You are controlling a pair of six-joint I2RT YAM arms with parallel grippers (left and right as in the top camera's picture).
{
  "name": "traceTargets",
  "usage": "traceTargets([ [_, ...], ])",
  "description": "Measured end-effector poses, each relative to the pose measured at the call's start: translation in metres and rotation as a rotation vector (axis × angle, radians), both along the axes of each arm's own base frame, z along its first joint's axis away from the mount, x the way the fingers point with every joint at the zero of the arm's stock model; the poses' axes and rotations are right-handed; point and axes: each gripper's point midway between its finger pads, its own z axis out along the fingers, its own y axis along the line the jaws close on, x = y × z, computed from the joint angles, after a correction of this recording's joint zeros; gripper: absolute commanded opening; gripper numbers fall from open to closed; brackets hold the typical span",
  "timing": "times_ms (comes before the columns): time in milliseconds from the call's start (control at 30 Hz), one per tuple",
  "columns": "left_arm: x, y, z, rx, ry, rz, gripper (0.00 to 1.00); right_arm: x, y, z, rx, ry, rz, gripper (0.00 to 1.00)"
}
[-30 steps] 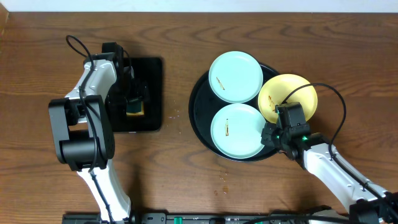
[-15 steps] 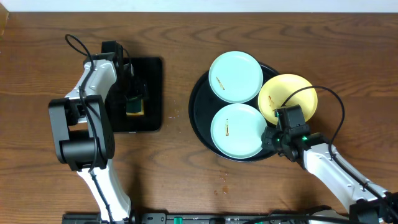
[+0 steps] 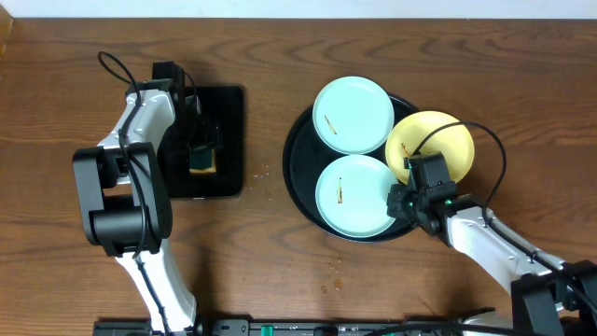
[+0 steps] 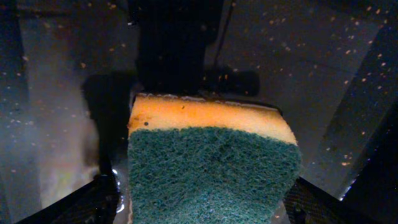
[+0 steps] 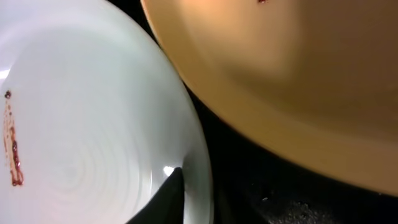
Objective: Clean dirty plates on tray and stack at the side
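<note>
Black round tray (image 3: 297, 159), right half of the desk, carries the far mint plate (image 3: 354, 114), the near mint plate (image 3: 359, 201) and the yellow plate (image 3: 450, 140), which overhangs the tray's right rim. Left jaws, over the rectangular tray (image 3: 229, 140), are open around a sponge (image 4: 211, 168). Right jaws sit at the yellow plate's near edge; they are nearly closed.

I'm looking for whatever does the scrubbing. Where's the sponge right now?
In the overhead view it's on the left: the sponge sits within the small rectangular black tray, right at the left claw.
</note>
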Motion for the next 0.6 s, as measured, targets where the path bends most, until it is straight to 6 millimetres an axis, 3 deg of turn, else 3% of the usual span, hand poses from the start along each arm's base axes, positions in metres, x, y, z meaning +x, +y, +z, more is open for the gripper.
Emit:
traceTargets([
  [233,0.0031,0.0004,0.0001,0.002,-0.013,0.0,0.83,0.0008,-0.0012,-0.0001,-0.01,-0.005,0.004,0.06],
  [433,0.0031,0.0004,0.0002,0.002,-0.013,-0.003,0.82,0.001,-0.0011,0.0,-0.009,-0.006,0.004,0.08],
  [600,0.0033,0.0003,0.0002,0.001,-0.014,-0.003,0.72,0.0008,-0.0009,0.0,-0.01,-0.006,0.009,0.11],
])
